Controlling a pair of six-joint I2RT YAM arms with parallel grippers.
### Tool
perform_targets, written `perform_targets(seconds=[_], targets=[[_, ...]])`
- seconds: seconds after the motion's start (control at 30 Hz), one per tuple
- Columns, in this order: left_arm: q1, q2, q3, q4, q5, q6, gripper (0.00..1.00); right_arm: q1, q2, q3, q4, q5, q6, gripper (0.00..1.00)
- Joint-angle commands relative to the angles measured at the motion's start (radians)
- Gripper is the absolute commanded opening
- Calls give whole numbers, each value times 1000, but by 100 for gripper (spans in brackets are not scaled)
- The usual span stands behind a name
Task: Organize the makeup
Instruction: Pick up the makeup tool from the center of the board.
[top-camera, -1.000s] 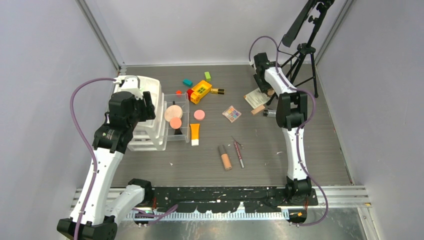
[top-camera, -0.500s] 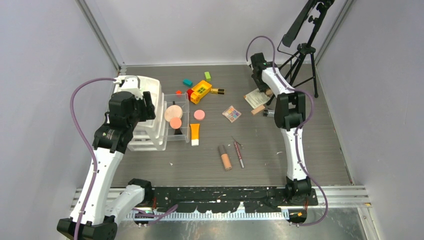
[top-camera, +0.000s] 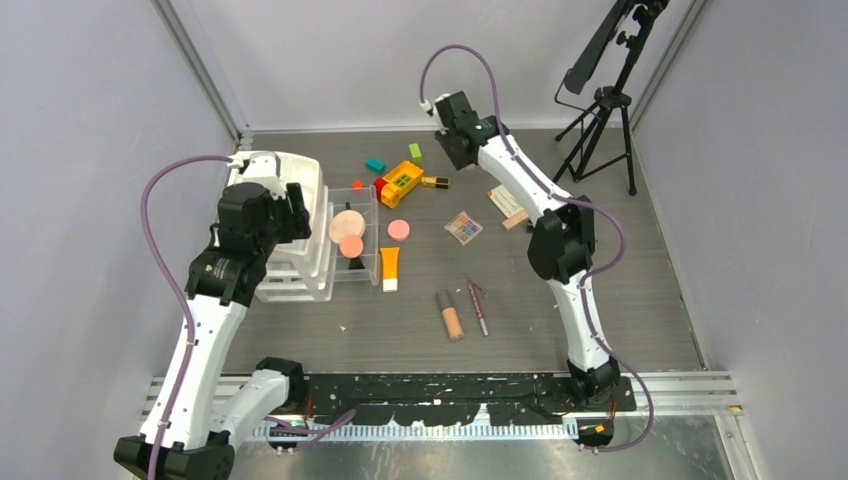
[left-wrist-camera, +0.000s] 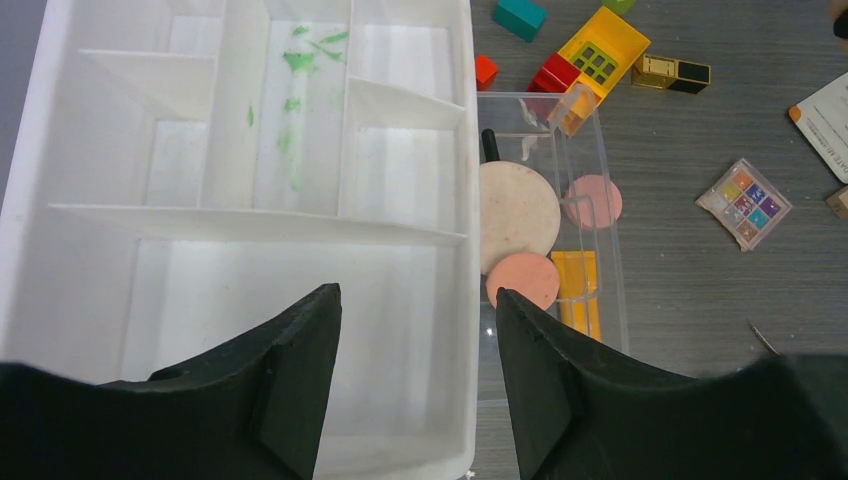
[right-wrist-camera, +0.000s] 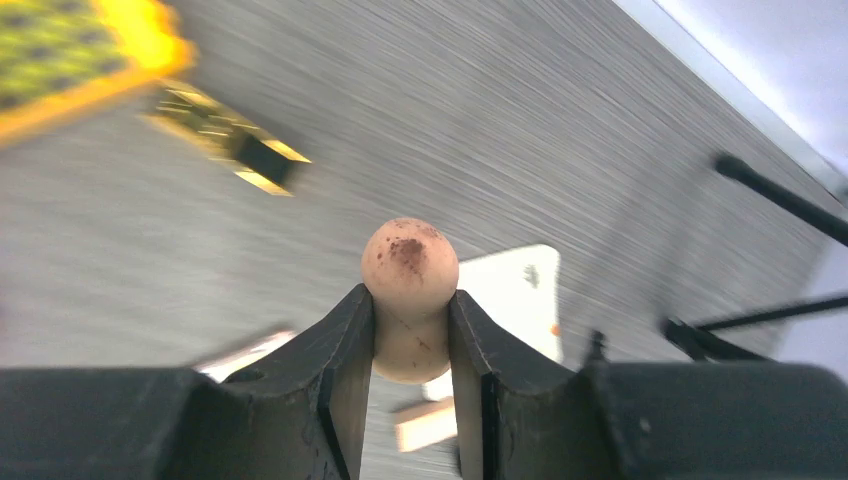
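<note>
While the right gripper (right-wrist-camera: 412, 330) is pinching a beige round-topped piece (right-wrist-camera: 410, 265) between its two fingers, jaws narrowed onto its sides and its speckled head poking out past the tips, it is hanging in the air above the far part of the table (top-camera: 645, 290). Below it a white card (right-wrist-camera: 522, 288) is lying flat. Its print is showing in the left wrist view but is too small to read, and I am finding no other legible lettering anywhere.

Over on the left, the left gripper (left-wrist-camera: 415, 300) is hovering with its jaws spread apart and gripping nothing, right above the white organizer (left-wrist-camera: 250, 220), whose divided compartments are showing green smears. Just beside the organizer's right side, a clear box (top-camera: 370, 198) is holding a large pale compact (left-wrist-camera: 517, 215), a smaller peach compact (left-wrist-camera: 525, 280) and a black brush (left-wrist-camera: 490, 148). Just beside that box an orange tube (top-camera: 389, 266) and a pink compact (top-camera: 399, 229) are lying on the table.

Farther back a gold-black lipstick (top-camera: 434, 182) is sitting just beside a yellow toy brick (top-camera: 401, 181), with a teal block (top-camera: 375, 165), a green block (top-camera: 414, 152) and a red block (top-camera: 358, 184) near it. An eyeshadow palette (top-camera: 463, 227) is resting mid-table, and a beige tube (top-camera: 450, 314) and a red pencil (top-camera: 478, 305) are lying nearer the arm bases
</note>
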Motion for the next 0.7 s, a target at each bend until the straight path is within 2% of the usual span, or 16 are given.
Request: perform_targets(seconds=[0.0,0.13,0.27,0.53,0.67], targets=[[-3,-7,-1,40,-4,8,60,51,-181,9,49,-286,164,37],[-3,-8,-1,38,-6,8,60,60,-330,-193,220,-605,355,33],[-3,-8,-1,38,-2,8,60,85,-428,-388,423,-813,535,31],[-3,-8,-1,37,-8,10,60,219,-437,-503,559,-899,677,32],[-2,-6,-1,37,-8,8,60,266,-419,-507,555,-894,691,34]])
